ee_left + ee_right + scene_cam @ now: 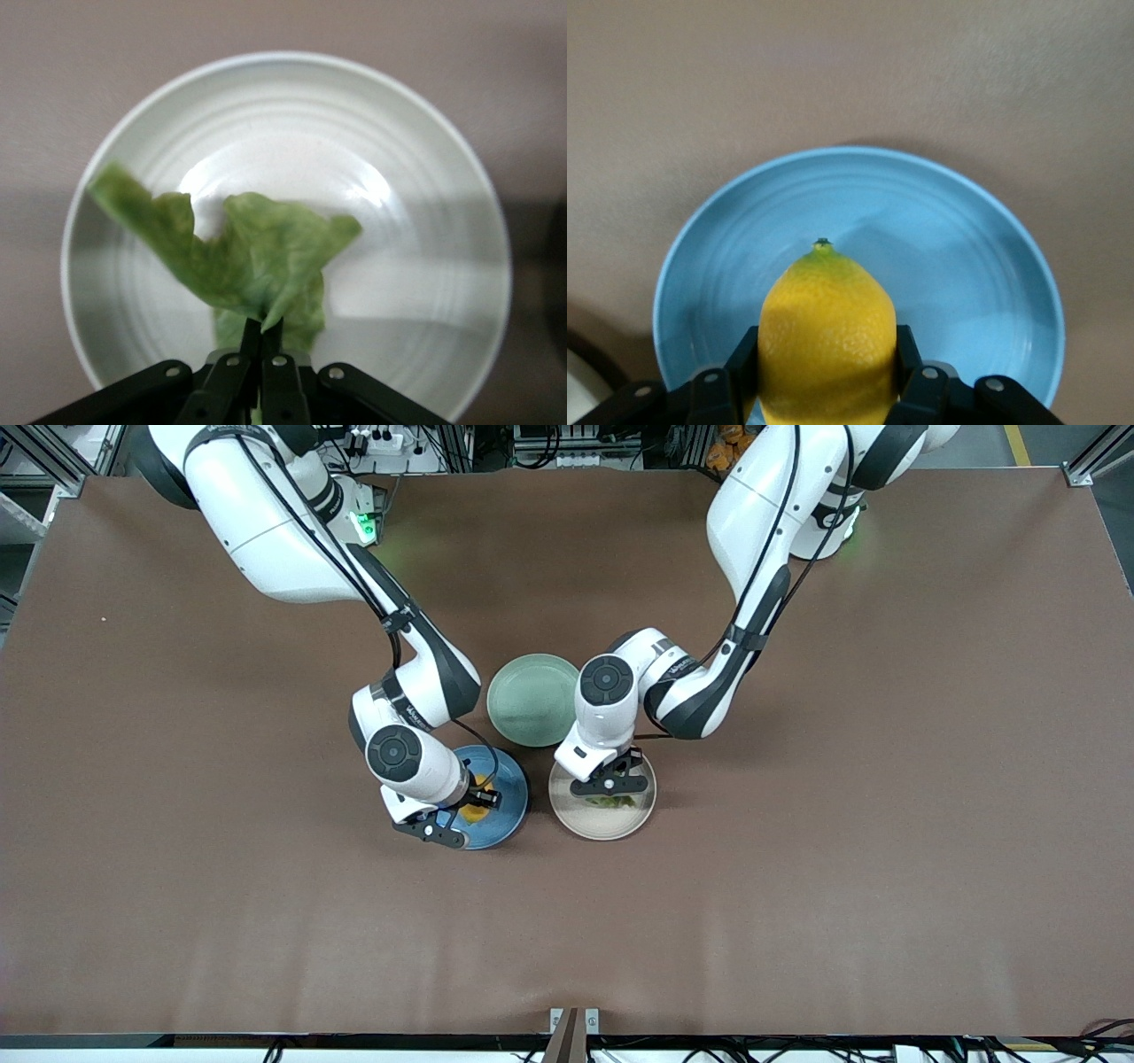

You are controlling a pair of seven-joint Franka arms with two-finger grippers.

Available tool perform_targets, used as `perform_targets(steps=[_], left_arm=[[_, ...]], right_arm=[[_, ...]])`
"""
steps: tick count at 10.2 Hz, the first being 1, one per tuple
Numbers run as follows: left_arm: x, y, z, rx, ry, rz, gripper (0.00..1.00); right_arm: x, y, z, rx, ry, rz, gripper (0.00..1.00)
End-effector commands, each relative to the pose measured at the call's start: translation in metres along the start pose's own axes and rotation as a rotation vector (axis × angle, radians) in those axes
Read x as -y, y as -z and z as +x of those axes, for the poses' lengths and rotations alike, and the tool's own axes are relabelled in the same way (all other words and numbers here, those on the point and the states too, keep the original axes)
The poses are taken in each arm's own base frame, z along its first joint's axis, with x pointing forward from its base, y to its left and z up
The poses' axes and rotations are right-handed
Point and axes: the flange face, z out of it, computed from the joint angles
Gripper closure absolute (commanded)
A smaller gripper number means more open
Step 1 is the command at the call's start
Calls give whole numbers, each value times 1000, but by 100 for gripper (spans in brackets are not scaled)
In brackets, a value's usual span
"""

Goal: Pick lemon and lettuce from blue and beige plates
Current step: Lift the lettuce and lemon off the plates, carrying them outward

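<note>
Just below the centre of the front view, both arms are reaching down over two plates sitting side by side on the brown counter (177, 886). The right pincer (461, 815) is hanging over the blue plate (509, 810), its fingers (914, 363) clamping the lemon (827, 341) from either side. In the right wrist view the yellow fruit is filling the lower middle of the frame, its pointed tip aiming toward the plate's centre, and it is sitting above the blue plate (966, 266) rather than resting on it.

The left pincer (611, 786) is hanging over the beige plate (602, 828), toward the left arm's end of the counter. Its fingers (266, 345) are pressing together on the lower edge of the lettuce (252, 261); in the left wrist view the crinkled green leaf is fanning out across the middle of the frame, one strip stretching toward the upper left, over the pale plate (425, 177).

A mint-green plate (532, 700) is lying between the two arms at the picture's centre, farther from the front camera than the other two plates.
</note>
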Motion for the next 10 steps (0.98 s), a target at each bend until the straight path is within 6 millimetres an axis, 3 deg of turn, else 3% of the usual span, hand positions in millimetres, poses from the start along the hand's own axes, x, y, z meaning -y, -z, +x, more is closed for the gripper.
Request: perform_targets(steps=[1, 2, 3, 5, 7, 8, 9, 10], left_arm=[[14, 73, 9, -24, 29, 46, 100], [40, 104, 29, -30, 68, 47, 100], [64, 132, 46, -42, 69, 42, 100], [108, 168, 71, -42, 46, 44, 100], [167, 182, 101, -19, 27, 38, 100], [194, 179, 111, 12, 22, 59, 100], [205, 165, 113, 43, 23, 76, 100], [218, 141, 119, 78, 43, 92, 100]], right_arm=[[-13, 56, 24, 55, -5, -57, 100], [-27, 72, 31, 98, 50, -91, 100], [-53, 90, 43, 124, 91, -120, 100], [-111, 105, 68, 167, 195, -164, 100], [-180, 116, 93, 196, 268, -151, 100], [-217, 117, 105, 208, 305, -139, 100], [-242, 112, 115, 201, 334, -129, 100], [-256, 94, 117, 181, 340, -124, 100]])
